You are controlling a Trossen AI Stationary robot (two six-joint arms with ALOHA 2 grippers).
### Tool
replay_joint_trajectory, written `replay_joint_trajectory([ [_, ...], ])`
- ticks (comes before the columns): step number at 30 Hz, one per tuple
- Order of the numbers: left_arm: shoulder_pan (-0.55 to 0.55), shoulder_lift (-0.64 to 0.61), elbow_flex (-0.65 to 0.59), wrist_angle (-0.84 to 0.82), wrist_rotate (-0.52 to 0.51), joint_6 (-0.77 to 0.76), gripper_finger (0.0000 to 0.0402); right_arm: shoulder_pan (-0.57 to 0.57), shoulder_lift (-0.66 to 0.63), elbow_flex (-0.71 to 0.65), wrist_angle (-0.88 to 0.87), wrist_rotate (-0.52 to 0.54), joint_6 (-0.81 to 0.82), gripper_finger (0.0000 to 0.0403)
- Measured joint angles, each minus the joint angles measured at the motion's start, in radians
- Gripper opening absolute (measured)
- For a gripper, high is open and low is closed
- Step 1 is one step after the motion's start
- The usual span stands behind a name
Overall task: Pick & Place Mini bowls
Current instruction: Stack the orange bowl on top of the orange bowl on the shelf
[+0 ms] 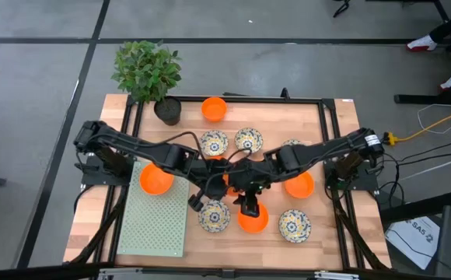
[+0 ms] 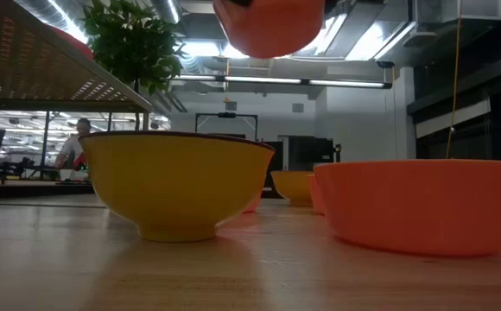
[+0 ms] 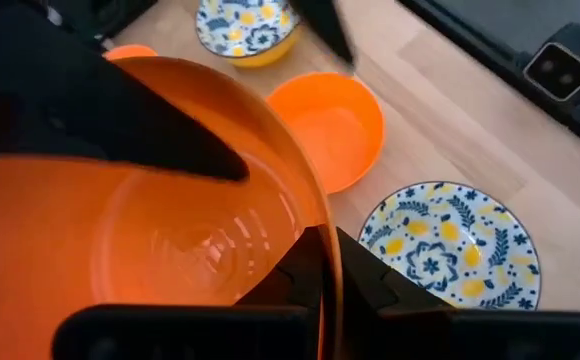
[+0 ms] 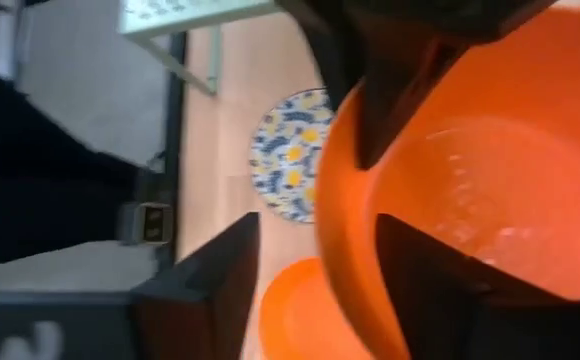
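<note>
An orange mini bowl (image 3: pixel 150 230) hangs above the middle of the table (image 1: pixel 334 117), and its underside (image 2: pixel 268 26) shows at the top of the low view. My left gripper (image 3: pixel 325 292) is shut on its rim. My right gripper (image 4: pixel 315 290) is open; one finger (image 4: pixel 440 290) stands inside the bowl and the other (image 4: pixel 220 290) outside, either side of the rim. Below it, an orange bowl (image 1: pixel 253 219) and two patterned bowls (image 1: pixel 214 216) (image 1: pixel 294 224) rest on their bases near the front edge. My left gripper pinches the orange bowl's rim (image 3: pixel 322 240), one finger inside the bowl and one outside against the wall. The fingers slant down from the table's left side. The bowl is lifted clear of the table, tilted, with its hollow facing the wrist camera.
More orange bowls sit at the left (image 1: pixel 155 180), right (image 1: pixel 299 185) and far side (image 1: pixel 214 109), and patterned ones behind the arms (image 1: pixel 247 140) (image 1: pixel 214 144). A green perforated shelf stands on legs at the front left. A potted plant (image 1: pixel 148 70) stands at the far left corner.
</note>
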Motion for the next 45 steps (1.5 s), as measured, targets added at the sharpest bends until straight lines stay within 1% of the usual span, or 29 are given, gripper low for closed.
replay_joint_trajectory([
  [2,-0.001,-0.015,0.0,-0.007,-0.035,0.006,0.0003,-0.004,-0.002,0.028,-0.04,-0.012,0.022,0.0241],
  [4,-0.001,-0.039,0.0,-0.027,-0.064,0.009,0.0003,-0.005,-0.002,0.063,-0.089,0.034,0.06,0.0256],
  [6,-0.001,-0.066,0.0,-0.047,-0.082,0.009,0.0003,0.004,-0.002,0.103,-0.136,0.079,0.065,0.0262],
  [11,0.001,-0.138,0.0,-0.133,-0.126,0.002,0.0003,0.033,-0.003,0.178,-0.163,0.209,0.064,0.0256],
  [14,0.001,-0.182,0.0,-0.197,-0.141,-0.033,0.0003,0.046,-0.004,0.217,-0.182,0.263,0.068,0.0247],
  [16,0.002,-0.215,0.0,-0.236,-0.158,-0.058,0.0003,0.052,-0.004,0.232,-0.224,0.257,0.08,0.0241],
  [21,0.001,-0.232,-0.001,-0.343,-0.202,-0.074,0.0003,0.051,-0.003,0.274,-0.171,0.264,0.094,0.0228],
  [25,0.001,-0.261,-0.001,-0.406,-0.215,-0.094,0.0003,0.051,-0.003,0.281,-0.189,0.268,0.098,0.0221],
  [31,-0.01,-0.347,-0.001,-0.437,-0.26,-0.133,0.0003,0.053,-0.003,0.282,-0.231,0.269,0.113,0.0214],
  [38,-0.051,-0.466,-0.001,-0.448,-0.263,-0.262,0.0003,0.053,-0.003,0.282,-0.238,0.264,0.143,0.0213],
  [45,-0.12,-0.528,-0.001,-0.485,-0.246,-0.359,0.0003,0.053,-0.003,0.282,-0.233,0.262,0.143,0.0213],
])
